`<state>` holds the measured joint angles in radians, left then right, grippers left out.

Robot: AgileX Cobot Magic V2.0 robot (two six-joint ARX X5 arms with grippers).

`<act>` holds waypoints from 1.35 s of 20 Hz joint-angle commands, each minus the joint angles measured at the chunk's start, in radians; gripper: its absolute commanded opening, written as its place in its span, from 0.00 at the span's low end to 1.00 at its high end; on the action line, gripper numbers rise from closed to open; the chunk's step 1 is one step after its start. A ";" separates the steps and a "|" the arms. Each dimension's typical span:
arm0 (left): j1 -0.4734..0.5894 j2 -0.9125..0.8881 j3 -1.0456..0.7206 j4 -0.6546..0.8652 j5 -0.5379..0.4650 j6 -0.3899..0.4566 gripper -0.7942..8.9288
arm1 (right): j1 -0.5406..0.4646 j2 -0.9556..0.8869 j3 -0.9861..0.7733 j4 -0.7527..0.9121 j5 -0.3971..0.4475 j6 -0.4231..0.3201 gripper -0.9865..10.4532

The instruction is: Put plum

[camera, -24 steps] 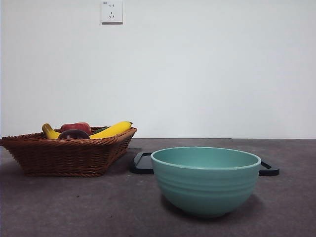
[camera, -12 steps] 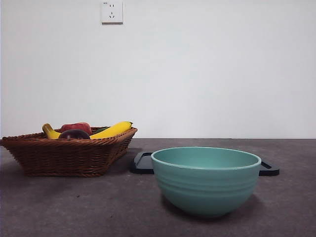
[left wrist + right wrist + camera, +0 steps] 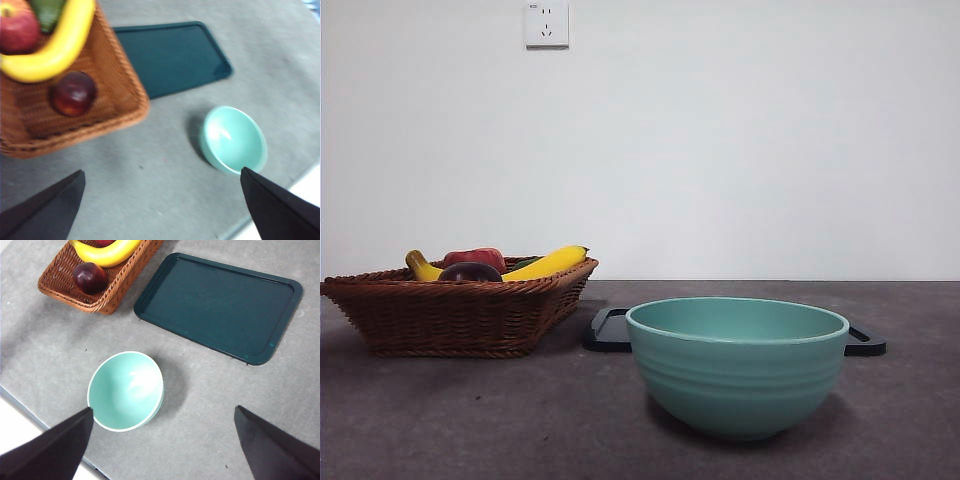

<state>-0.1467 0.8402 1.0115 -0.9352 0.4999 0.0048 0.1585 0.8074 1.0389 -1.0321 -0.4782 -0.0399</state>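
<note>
Front view: nothing is seen to have shifted across the last second; the wicker basket (image 3: 460,310), the teal bowl (image 3: 737,365) and the dark tray (image 3: 610,332) behind it are found exactly where they were, and no arm is caught in this view. That stillness is read as a task not yet begun: no approach has been made.

The plum (image 3: 73,93) is spotted in the left wrist view, lying in the basket's near corner, just beside the banana (image 3: 50,47), with a red apple (image 3: 17,30) and something green (image 3: 47,12) tucked behind that. From the front only its dark crown (image 3: 470,271) is glimpsed above the rim. It is untouched by either arm.

The left gripper (image 3: 162,210) is held high above the table, jaws spread wide and empty, the plum nearer to it than to its partner. The right gripper (image 3: 162,445) is likewise splayed and empty, hung over the bowl and tray. A descent by the left arm into the basket is judged the likely first move; where the plum is meant to be put is not stated.

The table (image 3: 520,420) is a grey, matte, faintly speckled surface. Behind it a plain white wall is seen, with a socket (image 3: 547,24) mounted high.
</note>
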 commanded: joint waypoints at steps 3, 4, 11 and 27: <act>-0.059 0.150 0.127 0.037 -0.126 -0.030 0.59 | 0.004 0.008 0.022 0.006 -0.004 0.007 0.48; -0.074 0.195 0.163 0.037 -0.157 -0.033 0.59 | 0.004 0.008 0.022 0.006 -0.004 0.007 0.48; -0.170 0.525 0.360 0.031 -0.322 -0.032 0.59 | 0.004 0.008 0.022 0.006 -0.004 0.007 0.48; -0.201 0.932 0.375 0.151 -0.442 -0.009 0.59 | 0.004 0.008 0.022 0.006 -0.004 0.007 0.48</act>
<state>-0.3428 1.7561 1.3640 -0.7910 0.0578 -0.0158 0.1585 0.8078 1.0389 -1.0321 -0.4782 -0.0376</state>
